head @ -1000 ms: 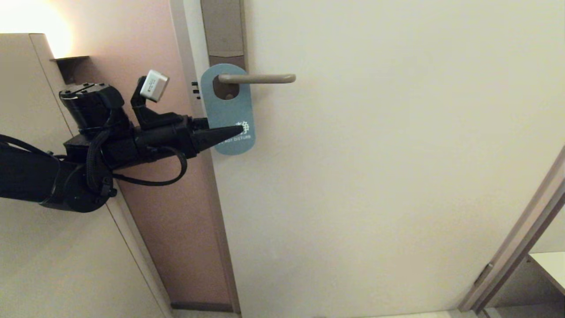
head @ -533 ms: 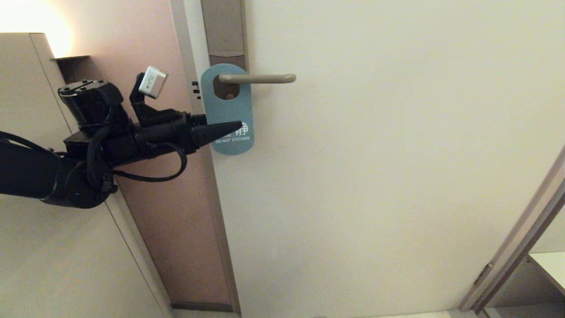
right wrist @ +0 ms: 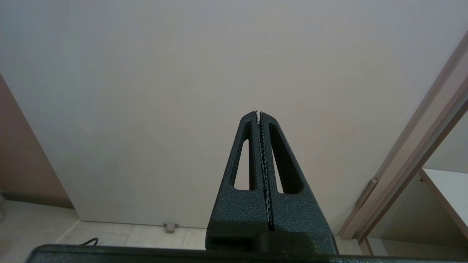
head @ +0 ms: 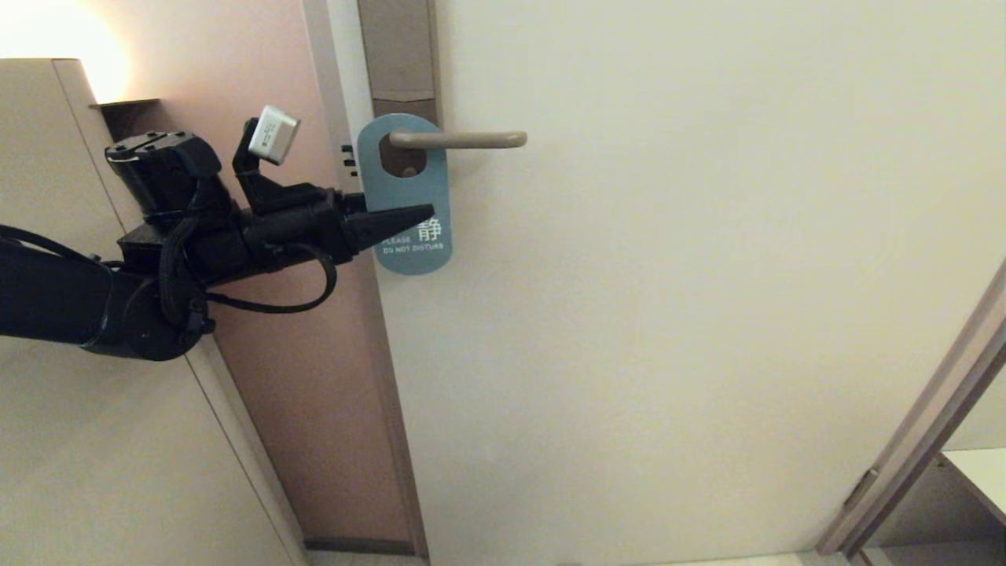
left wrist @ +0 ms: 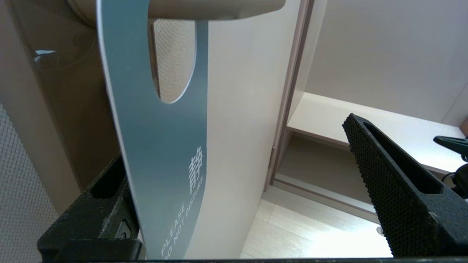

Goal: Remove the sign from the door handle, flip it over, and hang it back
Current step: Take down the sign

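Your left hand (head: 409,214) is reaching in from the left of the head view with its fingers (left wrist: 395,190) standing wide, one on each side of the sign (head: 406,192) and gripping nothing yet. If you are closing this low on the card, it is likely to swing or flex out of the grip, and pulling it sideways risks snagging the oval hole on the door handle (head: 458,140), where the sign is hanging at upper centre, blue face out. Watch the inner finger: it is sitting between card and door (head: 668,314) and may scrape. Your right hand (right wrist: 259,113) is parked, pressed closed and empty. The card is reading "PLEASE DO NOT DISTURB" beside a white Chinese character
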Robot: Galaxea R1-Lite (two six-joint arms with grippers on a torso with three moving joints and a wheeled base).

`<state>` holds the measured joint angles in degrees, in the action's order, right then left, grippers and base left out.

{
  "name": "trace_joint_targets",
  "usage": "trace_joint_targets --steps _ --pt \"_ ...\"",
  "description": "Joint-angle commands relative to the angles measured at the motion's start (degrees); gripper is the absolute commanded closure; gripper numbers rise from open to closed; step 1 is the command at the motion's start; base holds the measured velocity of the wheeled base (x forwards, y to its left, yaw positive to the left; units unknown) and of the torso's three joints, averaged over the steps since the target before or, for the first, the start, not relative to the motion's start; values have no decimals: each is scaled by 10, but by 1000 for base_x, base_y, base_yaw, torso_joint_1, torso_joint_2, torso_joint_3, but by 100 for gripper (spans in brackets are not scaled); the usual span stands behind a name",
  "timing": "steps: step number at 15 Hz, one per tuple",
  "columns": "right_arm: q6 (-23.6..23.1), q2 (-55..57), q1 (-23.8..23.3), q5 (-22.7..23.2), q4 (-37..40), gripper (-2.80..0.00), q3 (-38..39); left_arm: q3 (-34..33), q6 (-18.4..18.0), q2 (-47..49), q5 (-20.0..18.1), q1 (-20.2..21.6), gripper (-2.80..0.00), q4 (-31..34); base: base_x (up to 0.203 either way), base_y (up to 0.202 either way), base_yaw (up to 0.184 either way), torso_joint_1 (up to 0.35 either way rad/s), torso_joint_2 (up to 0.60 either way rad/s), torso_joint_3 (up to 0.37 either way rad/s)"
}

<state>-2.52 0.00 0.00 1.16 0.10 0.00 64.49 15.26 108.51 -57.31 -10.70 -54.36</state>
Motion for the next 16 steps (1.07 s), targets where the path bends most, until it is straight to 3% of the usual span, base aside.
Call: trace_joint_targets --steps 1,4,16 --pt "-1 1 0 0 0 0 0 -2 2 -9 -3 -12 -280 -3 0 0 0 0 0 0" --pt "0 0 0 0 0 0 0 -3 23 -19 -3 -22 -280 -4 0 0 0 0 0 0" --pt "-1 0 0 1 0 0 0 -29 16 -27 1 -20 -280 -4 0 0 0 0 0 0"
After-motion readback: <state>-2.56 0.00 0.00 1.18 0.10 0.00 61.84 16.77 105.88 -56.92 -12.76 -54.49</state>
